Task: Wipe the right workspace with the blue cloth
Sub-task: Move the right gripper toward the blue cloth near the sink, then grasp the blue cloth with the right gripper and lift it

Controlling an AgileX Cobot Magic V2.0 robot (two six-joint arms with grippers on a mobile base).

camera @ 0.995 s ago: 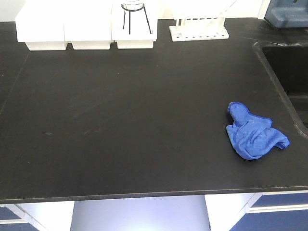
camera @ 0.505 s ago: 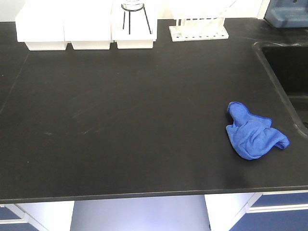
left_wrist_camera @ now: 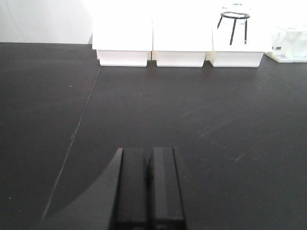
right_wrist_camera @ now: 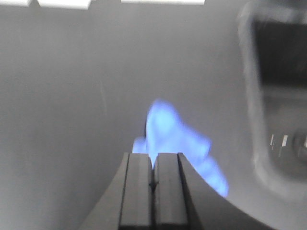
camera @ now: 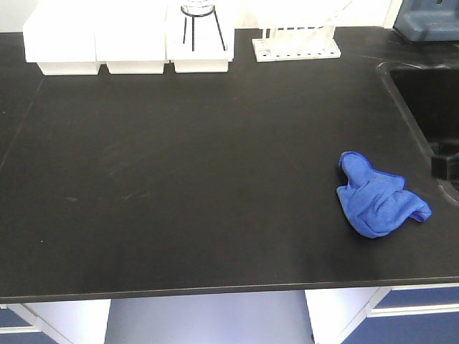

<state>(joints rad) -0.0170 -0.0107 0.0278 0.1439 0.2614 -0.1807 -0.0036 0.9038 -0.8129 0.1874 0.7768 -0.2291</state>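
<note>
The blue cloth (camera: 378,196) lies crumpled on a black benchtop (camera: 201,179) near its right end, beside a sink. It shows blurred in the right wrist view (right_wrist_camera: 172,132), just beyond my right gripper (right_wrist_camera: 153,155), which is shut and empty and hangs above the bench. A black part of the right arm (camera: 446,165) shows at the right edge of the front view, right of the cloth. My left gripper (left_wrist_camera: 149,153) is shut and empty over bare benchtop. The right workspace is in view.
Three white trays (camera: 129,43) stand along the back edge, one holding a black tripod stand (camera: 201,29). A white tube rack (camera: 296,44) stands to their right. The sink (camera: 430,107) is at the right. The bench's front edge (camera: 215,290) runs across the bottom.
A black part of the right arm has come into the front view at the right edge, beside the sink. The cloth has not moved.
</note>
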